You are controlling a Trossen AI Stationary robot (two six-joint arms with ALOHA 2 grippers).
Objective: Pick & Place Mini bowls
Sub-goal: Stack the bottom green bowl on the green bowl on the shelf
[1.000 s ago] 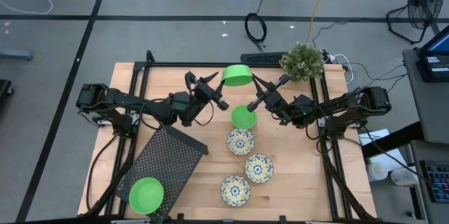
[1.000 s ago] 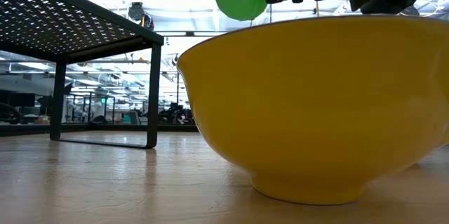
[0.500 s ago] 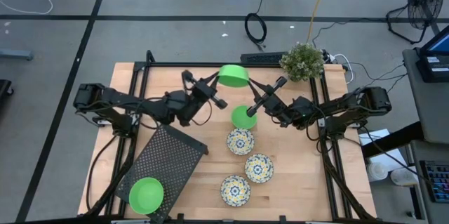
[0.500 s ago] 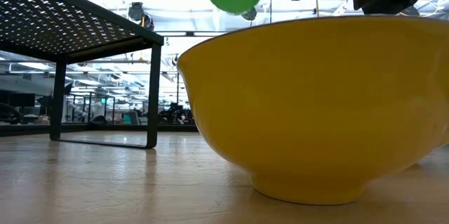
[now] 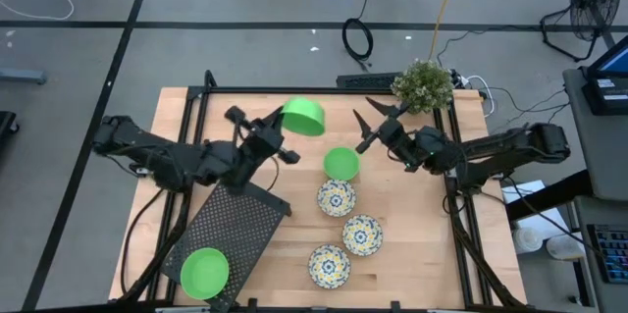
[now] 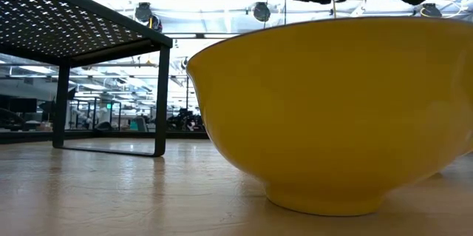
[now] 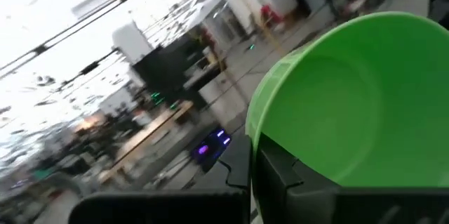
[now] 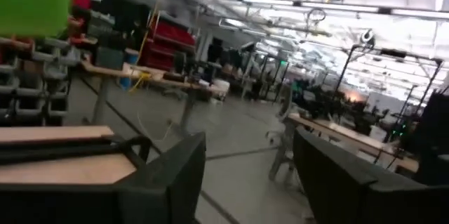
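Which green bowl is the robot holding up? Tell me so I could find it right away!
Start at the black mesh tray on the left side of the wooden table. Just past its far corner, the left tool grips a green bowl by its rim, tipped on its side. The other two green bowls sit flat, one on the tray, one on the table.

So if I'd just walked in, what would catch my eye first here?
Probably the bright green bowl held in the air by the left gripper, over the table's far side. Opposite it, the right gripper hangs open and empty, above three patterned bowls and another green bowl.
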